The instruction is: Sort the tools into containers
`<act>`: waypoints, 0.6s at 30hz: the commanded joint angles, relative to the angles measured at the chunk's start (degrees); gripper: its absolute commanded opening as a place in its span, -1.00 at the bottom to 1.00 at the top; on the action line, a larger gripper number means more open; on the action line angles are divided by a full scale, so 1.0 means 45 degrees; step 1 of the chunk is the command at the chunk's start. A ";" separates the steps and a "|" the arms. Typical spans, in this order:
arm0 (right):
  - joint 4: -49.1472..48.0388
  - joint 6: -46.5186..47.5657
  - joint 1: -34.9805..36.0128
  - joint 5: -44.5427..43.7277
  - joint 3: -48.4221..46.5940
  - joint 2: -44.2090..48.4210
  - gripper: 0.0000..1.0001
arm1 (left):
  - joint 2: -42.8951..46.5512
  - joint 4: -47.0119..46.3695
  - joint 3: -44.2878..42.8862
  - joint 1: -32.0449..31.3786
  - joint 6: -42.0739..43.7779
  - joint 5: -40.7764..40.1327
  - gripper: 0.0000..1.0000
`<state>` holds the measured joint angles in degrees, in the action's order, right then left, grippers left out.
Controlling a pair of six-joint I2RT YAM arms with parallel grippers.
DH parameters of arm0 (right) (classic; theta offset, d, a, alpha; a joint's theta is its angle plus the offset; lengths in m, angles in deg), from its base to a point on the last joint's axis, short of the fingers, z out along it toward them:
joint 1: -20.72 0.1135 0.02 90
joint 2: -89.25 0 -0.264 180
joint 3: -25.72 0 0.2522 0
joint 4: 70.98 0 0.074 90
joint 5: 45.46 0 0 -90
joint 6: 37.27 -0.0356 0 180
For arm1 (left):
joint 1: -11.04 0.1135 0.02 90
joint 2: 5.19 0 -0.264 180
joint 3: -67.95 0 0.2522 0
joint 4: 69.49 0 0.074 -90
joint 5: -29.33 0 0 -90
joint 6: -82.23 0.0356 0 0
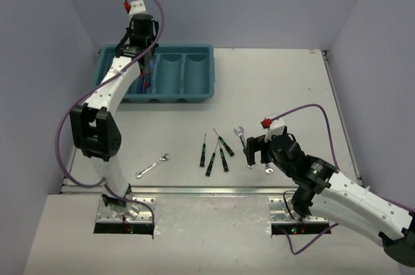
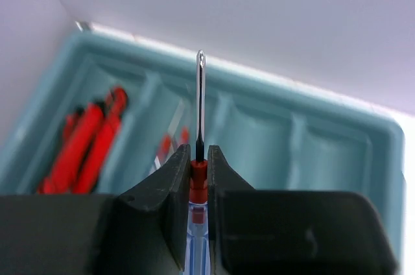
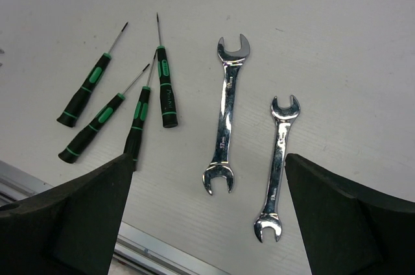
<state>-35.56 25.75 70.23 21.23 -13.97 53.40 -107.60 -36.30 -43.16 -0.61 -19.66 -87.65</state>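
My left gripper [image 1: 140, 54] hangs over the left part of the teal tray [image 1: 209, 74], shut on a red-and-blue screwdriver [image 2: 200, 103] whose shaft points out past the fingertips. Below it, the tray's [image 2: 337, 109] leftmost compartment holds red-handled pliers [image 2: 84, 145] and the second one holds red screwdrivers [image 2: 170, 145]. My right gripper [image 3: 207, 161] stands open above two silver wrenches [image 3: 225, 113] [image 3: 279, 158]. Several green-and-black screwdrivers [image 3: 137, 122] lie just to their left. The right gripper [image 1: 257, 152] sits low over the table near the front.
A third silver wrench [image 1: 152, 166] lies alone at the front left of the table. The green-and-black screwdrivers [image 1: 214, 155] lie in the middle front. An aluminium rail [image 1: 207, 191] runs along the table's near edge. Pale walls close in the back and both sides.
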 commanded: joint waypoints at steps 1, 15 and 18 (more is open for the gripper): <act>-0.0581 0.0039 -0.0047 0.0044 0.0048 0.0232 0.98 | -0.3335 -0.0327 -0.3335 0.1298 0.2691 -0.0179 -1.00; -0.0660 0.0027 -0.0047 0.0016 0.0133 -0.0102 0.98 | -0.5104 0.1102 -0.5480 0.1947 0.1908 0.0205 0.70; -0.0731 0.0020 -0.0047 0.0083 0.0079 -0.0430 0.98 | -0.3055 0.1714 -0.5223 0.1640 0.1342 0.0661 1.00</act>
<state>-35.90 25.75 70.23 22.03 -13.23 52.96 -136.54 -28.25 -64.02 8.32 -10.58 -86.79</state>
